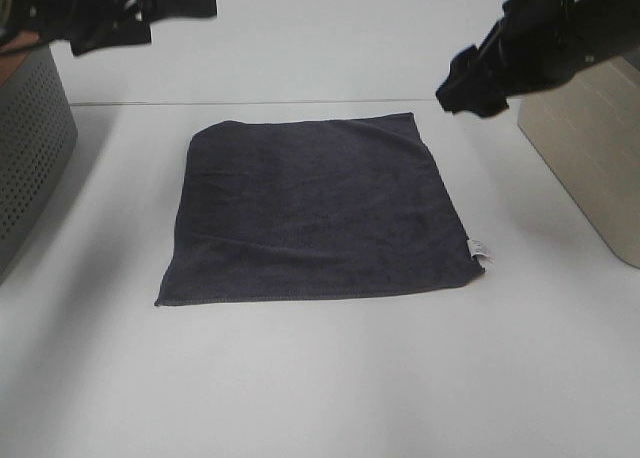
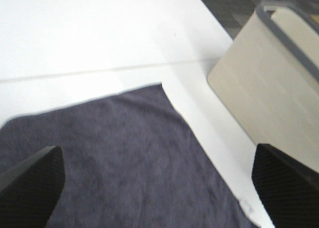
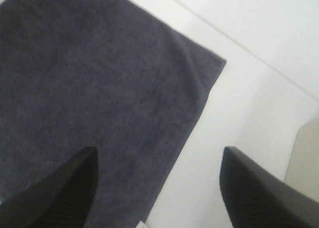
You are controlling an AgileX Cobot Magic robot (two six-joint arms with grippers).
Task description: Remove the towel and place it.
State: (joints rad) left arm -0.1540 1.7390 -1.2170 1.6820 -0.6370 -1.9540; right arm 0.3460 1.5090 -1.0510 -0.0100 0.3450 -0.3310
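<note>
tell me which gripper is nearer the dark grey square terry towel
Right. The right gripper hangs open just off the dark grey square terry towel at its far right corner. The left gripper, also open, sits farther back beyond the far left corner.

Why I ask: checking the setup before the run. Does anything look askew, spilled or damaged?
Nothing stands out. The towel lies flat on the table, with slight wrinkles and its white tag at one corner. Both claws, left and right, are open above it.
</note>
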